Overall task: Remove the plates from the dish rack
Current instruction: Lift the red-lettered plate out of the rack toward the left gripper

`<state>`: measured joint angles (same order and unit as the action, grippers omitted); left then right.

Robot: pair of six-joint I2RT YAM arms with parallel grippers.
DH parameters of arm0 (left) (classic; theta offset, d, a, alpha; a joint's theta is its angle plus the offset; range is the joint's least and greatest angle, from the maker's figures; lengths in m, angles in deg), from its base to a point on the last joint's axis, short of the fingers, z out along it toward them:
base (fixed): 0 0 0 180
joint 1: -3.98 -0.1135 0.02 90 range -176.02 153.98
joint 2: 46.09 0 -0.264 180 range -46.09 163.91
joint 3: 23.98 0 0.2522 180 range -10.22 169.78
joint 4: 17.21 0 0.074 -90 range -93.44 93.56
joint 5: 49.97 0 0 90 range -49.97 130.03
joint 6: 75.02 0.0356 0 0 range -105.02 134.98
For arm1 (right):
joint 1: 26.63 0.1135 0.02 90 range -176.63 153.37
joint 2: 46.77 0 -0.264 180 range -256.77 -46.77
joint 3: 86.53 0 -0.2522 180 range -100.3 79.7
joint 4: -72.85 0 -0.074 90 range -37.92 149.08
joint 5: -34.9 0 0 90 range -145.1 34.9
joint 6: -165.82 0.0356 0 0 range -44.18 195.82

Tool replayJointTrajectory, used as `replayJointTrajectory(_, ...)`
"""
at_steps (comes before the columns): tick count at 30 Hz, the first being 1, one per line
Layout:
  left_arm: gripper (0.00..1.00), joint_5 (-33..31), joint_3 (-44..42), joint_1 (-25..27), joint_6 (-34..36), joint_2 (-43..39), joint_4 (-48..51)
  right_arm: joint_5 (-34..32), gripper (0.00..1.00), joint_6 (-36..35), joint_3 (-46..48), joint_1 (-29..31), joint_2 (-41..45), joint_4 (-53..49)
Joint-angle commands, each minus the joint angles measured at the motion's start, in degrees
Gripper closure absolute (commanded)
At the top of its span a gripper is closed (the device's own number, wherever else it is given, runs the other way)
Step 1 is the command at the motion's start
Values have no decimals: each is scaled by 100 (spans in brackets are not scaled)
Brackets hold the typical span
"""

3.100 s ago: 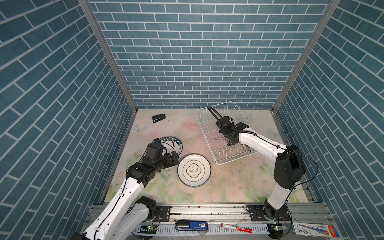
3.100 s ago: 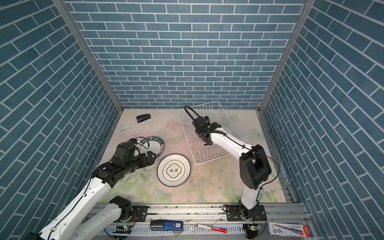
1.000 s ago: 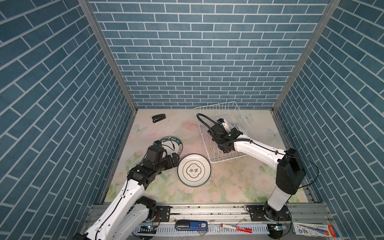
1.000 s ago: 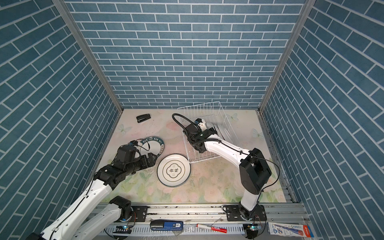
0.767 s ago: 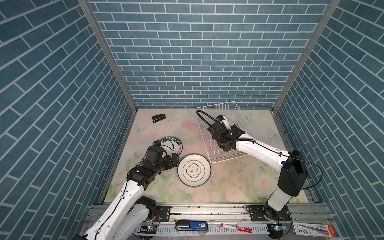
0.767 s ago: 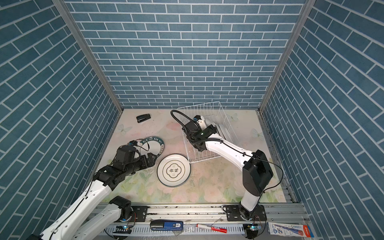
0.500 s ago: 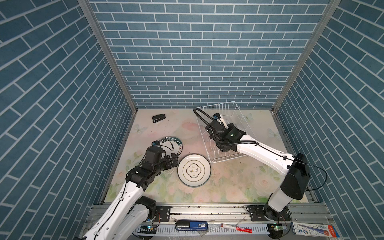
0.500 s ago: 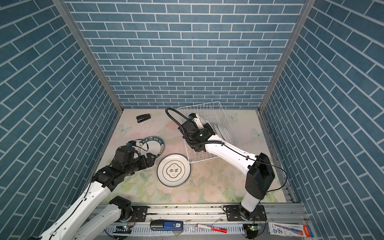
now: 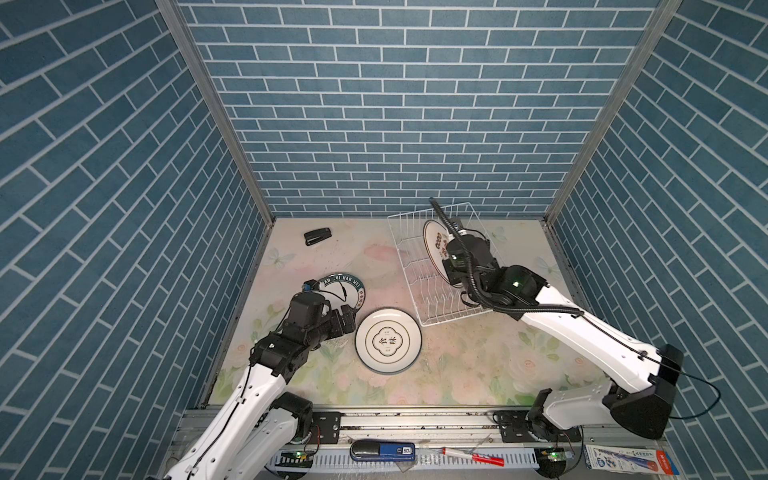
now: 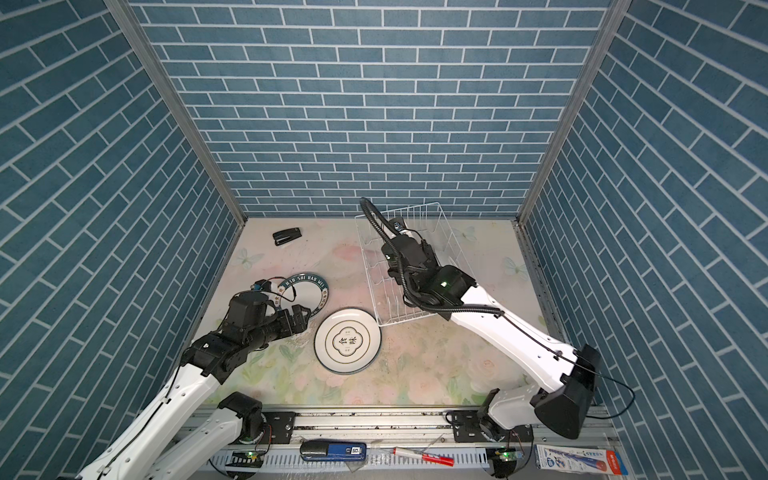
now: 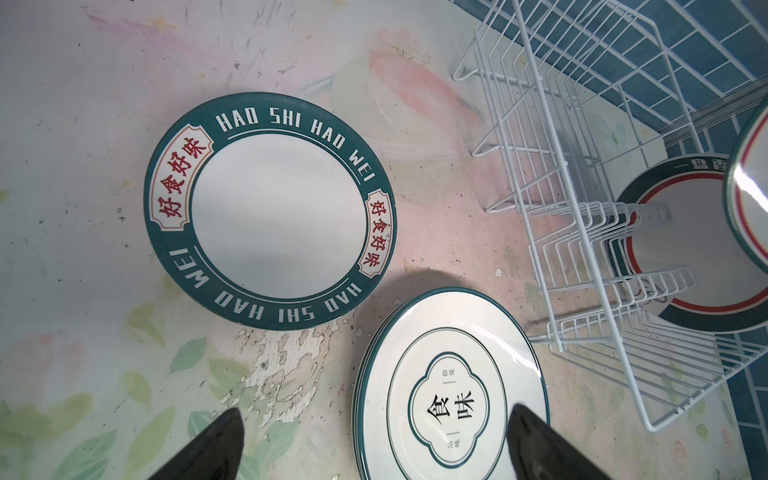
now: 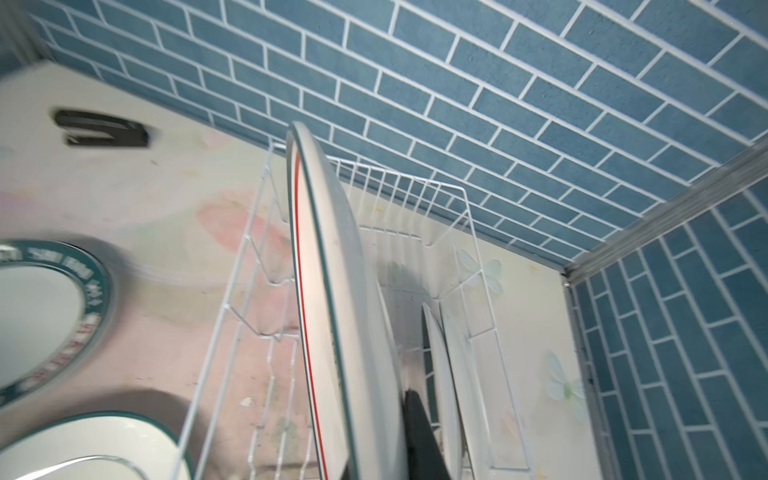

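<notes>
Lifted a round white plate with red and green rim lines [image 9: 432, 240] above the white wire dish rack [image 9: 417, 291], pinched edge-on in the right gripper [image 9: 448, 249]; reached low among the wires moments earlier. Seemingly left two more inside. Held the left gripper [image 9: 348, 319] wide and empty over the stack of white plates marked "食味" [image 11: 451, 405], beside the green-rimmed plate lettered "HAO SHI HAO WEI" [image 11: 270, 208] on the floral counter [image 9: 478, 365].

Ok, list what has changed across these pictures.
The right claw, shut on a plate, has lifted it upright above the dish rack, toward its left side. The rack's near end seems to have swung left. Unchanged: open left claw, green-rimmed plate, plate stack, stapler.
</notes>
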<state>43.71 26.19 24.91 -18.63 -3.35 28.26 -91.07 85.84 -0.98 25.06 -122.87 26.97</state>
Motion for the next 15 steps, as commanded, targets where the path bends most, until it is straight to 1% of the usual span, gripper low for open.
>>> replayJointTrajectory(1,1,13,118,-9,0,-56,-206,1382,100,518,348,-431,357,315)
replayJointTrajectory(3,1,111,49,-1,-73,-78,-362,2196,100,712,620,-786,576,487)
replayJointTrajectory(4,1,155,20,-2,-95,-88,-449,2496,100,770,777,-952,691,622)
replayJointTrajectory(9,1,333,-140,-1,-126,-89,-772,3692,100,819,1447,-1649,1027,1132)
replayJointTrajectory(13,1,433,-175,-3,-85,-25,-849,5068,100,1145,1854,-2327,1045,1650)
replayJointTrajectory(15,1,517,-212,-3,-86,-17,-934,5599,100,1258,1959,-2608,964,1856)
